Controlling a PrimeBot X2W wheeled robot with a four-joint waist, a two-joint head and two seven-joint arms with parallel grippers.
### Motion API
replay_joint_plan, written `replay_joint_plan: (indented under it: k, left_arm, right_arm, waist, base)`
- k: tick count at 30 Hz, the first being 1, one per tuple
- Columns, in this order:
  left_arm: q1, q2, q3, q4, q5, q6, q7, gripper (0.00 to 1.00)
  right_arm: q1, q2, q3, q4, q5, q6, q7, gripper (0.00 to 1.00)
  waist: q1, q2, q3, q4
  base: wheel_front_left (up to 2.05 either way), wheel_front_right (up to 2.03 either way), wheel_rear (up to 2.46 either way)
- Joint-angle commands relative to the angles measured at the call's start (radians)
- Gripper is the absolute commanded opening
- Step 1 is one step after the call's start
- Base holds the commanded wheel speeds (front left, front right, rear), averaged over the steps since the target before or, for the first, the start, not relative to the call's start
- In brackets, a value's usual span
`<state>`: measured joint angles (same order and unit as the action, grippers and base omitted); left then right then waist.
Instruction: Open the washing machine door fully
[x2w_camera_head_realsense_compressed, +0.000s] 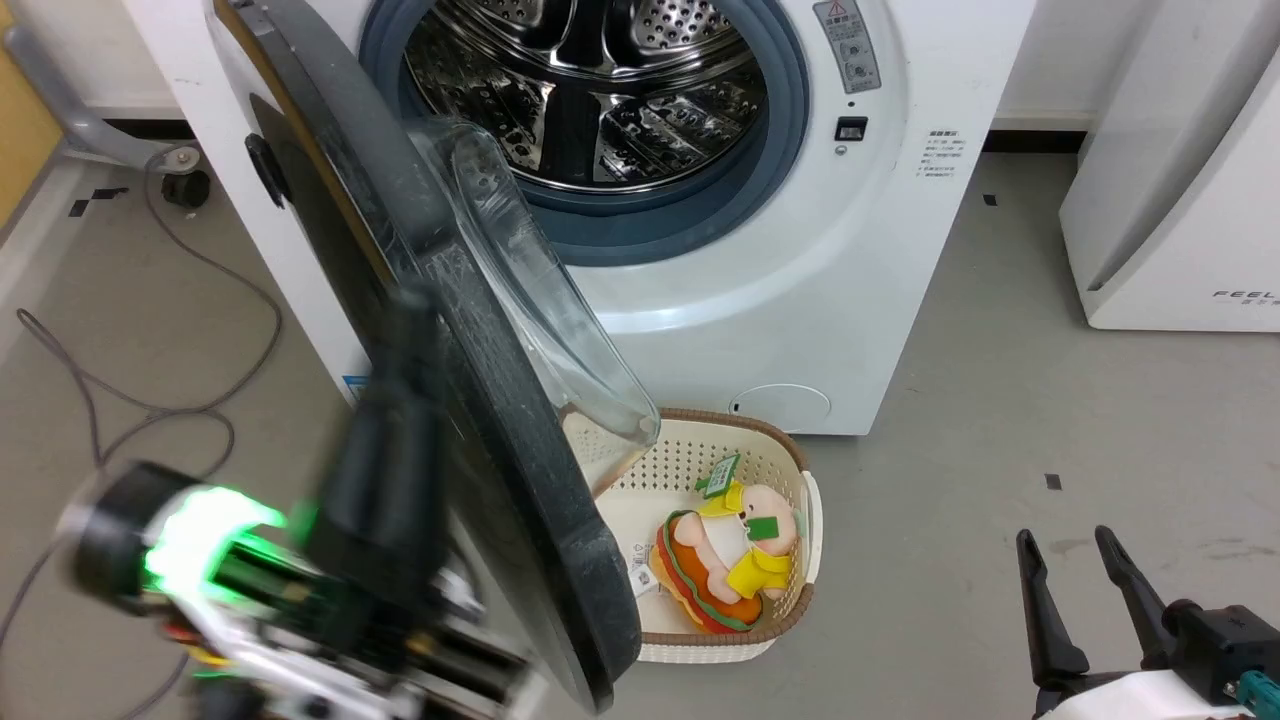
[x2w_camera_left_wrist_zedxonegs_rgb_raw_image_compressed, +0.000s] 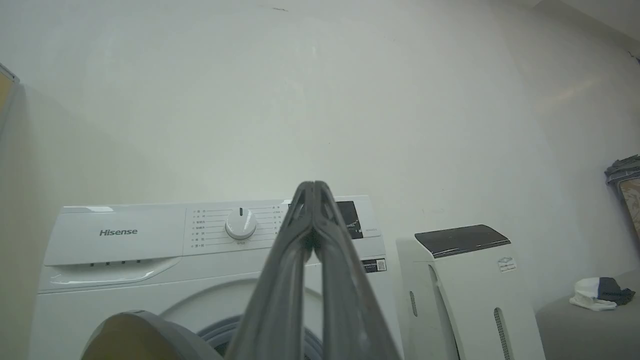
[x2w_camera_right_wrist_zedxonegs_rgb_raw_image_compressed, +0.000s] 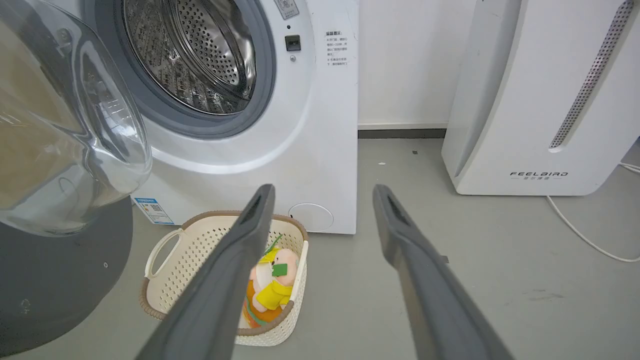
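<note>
Blurrily, left gripper (x2w_camera_left_wrist_zedxonegs_rgb_raw_image_compressed: 313, 190) beside washing machine door (x2w_camera_head_realsense_compressed: 480, 400), jaws together; right gripper (x2w_camera_head_realsense_compressed: 1065, 535) jaws apart.

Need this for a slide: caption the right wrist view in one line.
Open right gripper faces the swung-out washing machine door and a floor basket holding a plush toy.

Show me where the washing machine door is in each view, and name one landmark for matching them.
Head view: the washing machine door slants from the top left to the bottom centre, nearly edge-on.
Left wrist view: what seems to be its rounded rim rises at the bottom left.
Right wrist view: it is at the left edge, glass bowl above dark ring.
Shared landmark: the white appliance, right of the machine in all three.
</note>
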<state>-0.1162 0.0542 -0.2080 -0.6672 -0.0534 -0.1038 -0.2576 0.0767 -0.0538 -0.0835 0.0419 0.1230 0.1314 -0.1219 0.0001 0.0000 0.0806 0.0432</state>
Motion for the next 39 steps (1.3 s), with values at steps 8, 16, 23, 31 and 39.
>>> replay_joint_plan:
  k: [8,16,23,31,39]
  left_arm:
    - [0.113,0.039,-0.180,0.114,-0.068,-0.020,0.017,0.00]
    - [0.196,0.087,-0.305,0.221,-0.129,-0.024,0.125,0.00]
    - [0.190,0.129,-0.404,0.370,-0.171,-0.026,0.189,0.00]
    - [0.128,0.108,-0.393,0.532,-0.150,-0.005,0.149,0.00]
    - [0.073,0.081,-0.345,0.613,-0.144,0.045,0.091,0.00]
  right_arm:
    - [-0.007,0.004,0.004,0.016,0.001,-0.001,-0.003,1.00]
    - [-0.001,0.004,0.000,0.022,0.000,-0.001,0.000,1.00]
    - [-0.008,0.004,0.012,0.029,0.002,-0.001,0.002,1.00]
    - [-0.008,0.004,0.009,0.035,0.010,-0.001,0.002,1.00]
    - [-0.011,0.004,0.002,0.037,0.018,-0.001,0.003,1.00]
  waist:
    - [-0.0001,0.0000,-0.005,0.009]
    - [-0.0001,0.0000,-0.009,0.015]
    - [-0.0001,0.0000,-0.006,0.011]
    - [-0.0001,0.0000,0.004,0.005]
    - [-0.0001,0.0000,0.012,0.005]
  base:
    - [0.00,0.00,0.00]
    - [0.00,0.00,0.00]
    - [0.00,0.00,0.00]
    - [0.00,0.00,0.00]
    - [0.00,0.00,0.00]
